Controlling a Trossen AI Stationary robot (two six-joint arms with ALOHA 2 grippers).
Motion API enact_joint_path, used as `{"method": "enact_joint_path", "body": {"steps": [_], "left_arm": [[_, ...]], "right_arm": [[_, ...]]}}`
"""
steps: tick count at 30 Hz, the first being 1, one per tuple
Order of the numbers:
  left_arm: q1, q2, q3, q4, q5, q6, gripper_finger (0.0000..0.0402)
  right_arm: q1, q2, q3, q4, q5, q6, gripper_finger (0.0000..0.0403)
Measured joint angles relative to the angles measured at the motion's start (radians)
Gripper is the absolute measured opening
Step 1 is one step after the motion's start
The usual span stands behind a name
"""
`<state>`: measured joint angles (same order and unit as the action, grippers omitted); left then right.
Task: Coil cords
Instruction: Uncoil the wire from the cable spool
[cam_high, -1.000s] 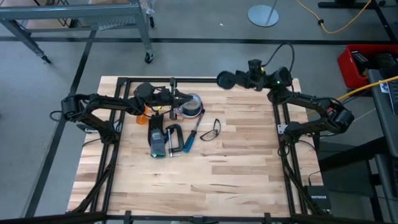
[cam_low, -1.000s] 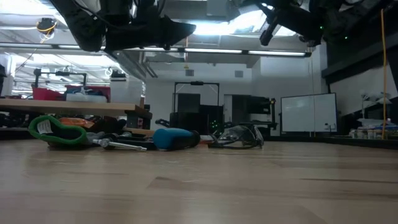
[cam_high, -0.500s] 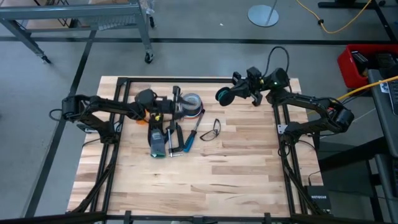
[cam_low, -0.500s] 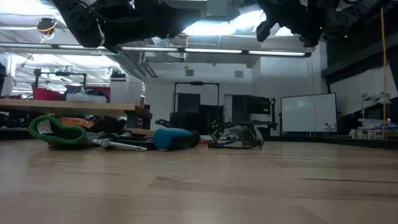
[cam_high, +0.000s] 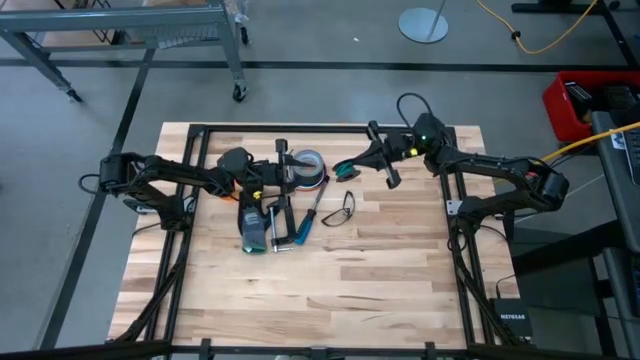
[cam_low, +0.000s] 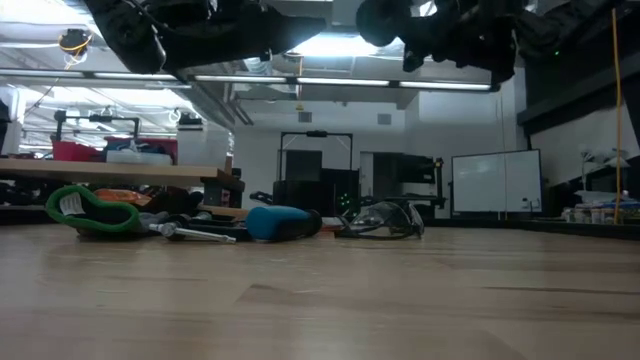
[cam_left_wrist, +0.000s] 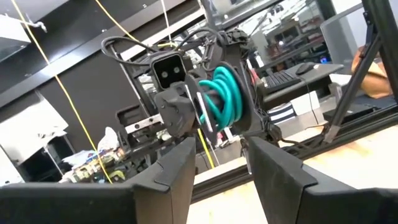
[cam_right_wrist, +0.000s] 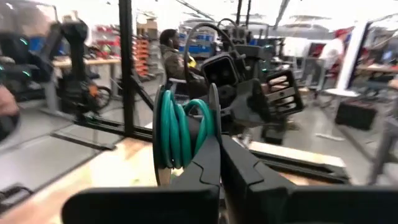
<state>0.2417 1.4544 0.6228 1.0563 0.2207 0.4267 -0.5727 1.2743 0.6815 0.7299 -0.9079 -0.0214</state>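
A thin teal-green cord (cam_right_wrist: 180, 127), wound into a small coil of several loops, hangs in the air over the table's far middle, with my right gripper (cam_right_wrist: 219, 152) shut on it. In the high view the coil (cam_high: 345, 168) shows at the tip of that gripper (cam_high: 352, 166). My left gripper (cam_left_wrist: 221, 165) stands open a short way to the coil's left, pointing at it, with nothing between its fingers. In the high view the left gripper (cam_high: 284, 172) is beside the tape roll. My right gripper pinches the rim of the black disc at the coil's side between its two fingers. The fingers come about level from the table's right side. The coil stands upright on edge, lifted clear of the table, its loops (cam_left_wrist: 221, 93) lying to one side of the fingers.
Below the grippers lie a grey-blue tape roll (cam_high: 306, 168), a screwdriver (cam_high: 311, 212), safety glasses (cam_high: 342, 207), a clamp (cam_high: 280, 222) and a dark blue-ended device (cam_high: 252, 225). The table's near half is bare wood (cam_high: 330, 290). A black frame (cam_high: 445, 200) runs round the table.
My right gripper has carried the coil from the table's far edge toward the near-left, to just right of the tape roll and my left gripper, turning as it went. The coil stays clear of the table. My left gripper has moved slightly toward the table's near side.
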Motion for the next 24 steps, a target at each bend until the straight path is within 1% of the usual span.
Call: {"method": "enact_joint_path", "body": {"steps": [6, 10, 14, 17, 22, 24], "left_arm": [[-0.021, 0.000, 0.000, 0.000, -0.002, 0.029, 0.0143], [-0.038, 0.002, 0.000, 0.000, 0.000, 0.069, 0.0143], [-0.039, 0.002, 0.000, -0.004, 0.000, 0.086, 0.0142], [-0.039, 0.002, 0.000, -0.006, 0.000, 0.099, 0.0128], [-0.060, 0.002, 0.000, -0.019, 0.000, 0.100, 0.0092], [-0.068, 0.002, 0.000, -0.025, 0.001, 0.100, 0.0078]], "right_arm": [[0.063, 0.000, 0.000, -0.039, 0.140, -0.160, 0.0001], [0.099, 0.000, 0.000, -0.039, 0.168, -0.265, 0.0001], [0.131, 0.000, 0.000, -0.038, 0.184, -0.302, 0.0001], [0.147, 0.000, 0.000, -0.038, 0.189, -0.302, 0.0001], [0.163, 0.000, 0.000, -0.037, 0.270, -0.308, 0.0001], [0.163, 0.000, 0.000, -0.037, 0.272, -0.320, 0.0001]]}}
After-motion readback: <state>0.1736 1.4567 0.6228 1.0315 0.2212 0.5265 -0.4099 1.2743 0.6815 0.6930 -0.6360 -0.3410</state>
